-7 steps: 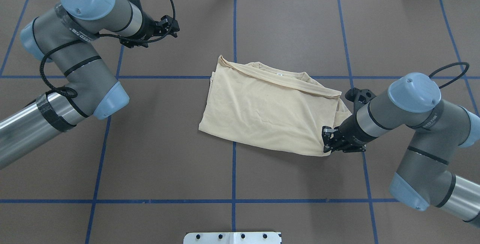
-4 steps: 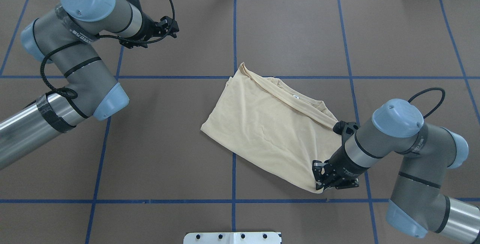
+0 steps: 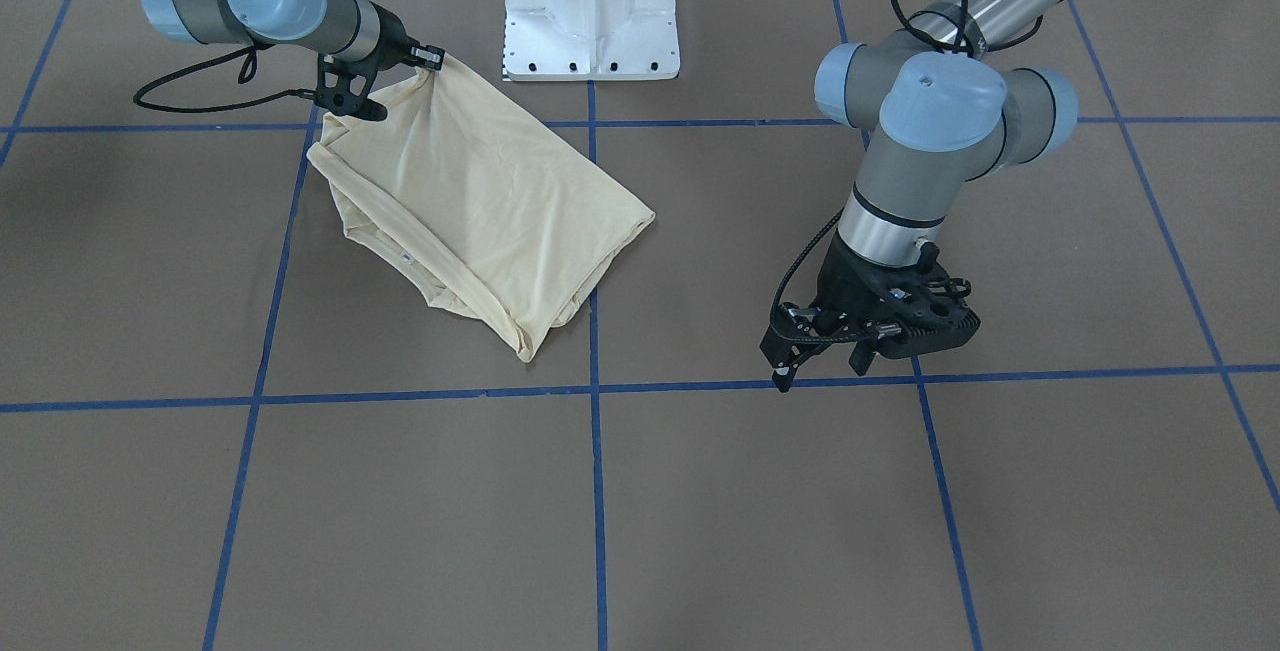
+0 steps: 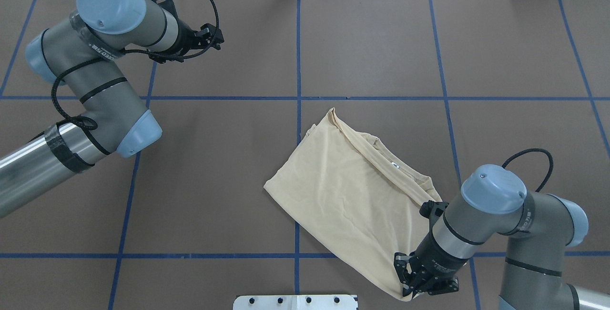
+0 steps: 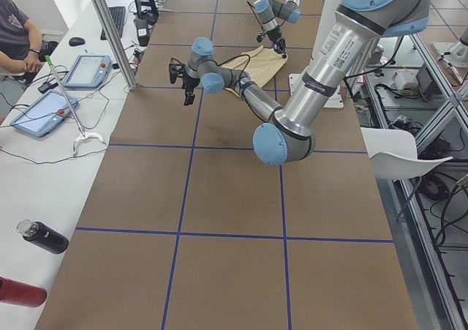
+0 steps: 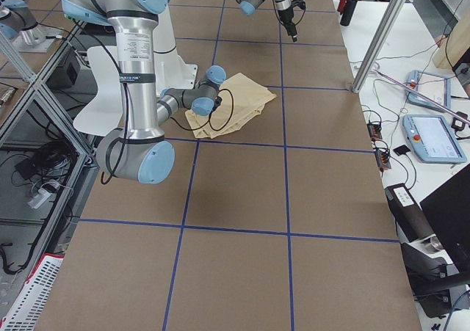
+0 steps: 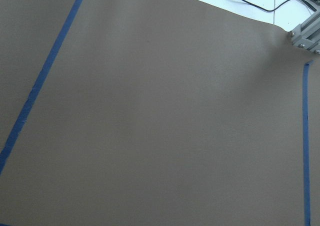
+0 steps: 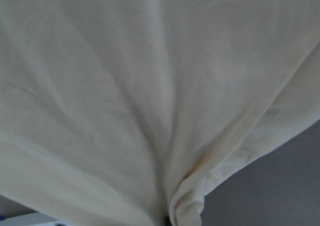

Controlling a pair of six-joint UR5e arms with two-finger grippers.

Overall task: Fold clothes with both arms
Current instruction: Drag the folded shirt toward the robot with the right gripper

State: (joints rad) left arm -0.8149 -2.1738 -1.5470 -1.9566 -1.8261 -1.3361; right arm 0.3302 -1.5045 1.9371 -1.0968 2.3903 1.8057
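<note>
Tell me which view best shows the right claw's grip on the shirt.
Exterior front-facing: the right claw pinches a corner of the shirt, unobstructed. Overhead: the pinch point is partly hidden. Right wrist-mounted: only bunched fabric, close up. Side views: too small to judge.

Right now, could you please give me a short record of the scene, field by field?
Garment: cream T-shirt, folded, lying skewed on the brown table
Label: white neck label facing up
Print: none showing
Right arm: right end effector shut on the T-shirt's corner nearest the robot
Left arm: left end effector open, empty, over bare table, well apart from the T-shirt
</note>
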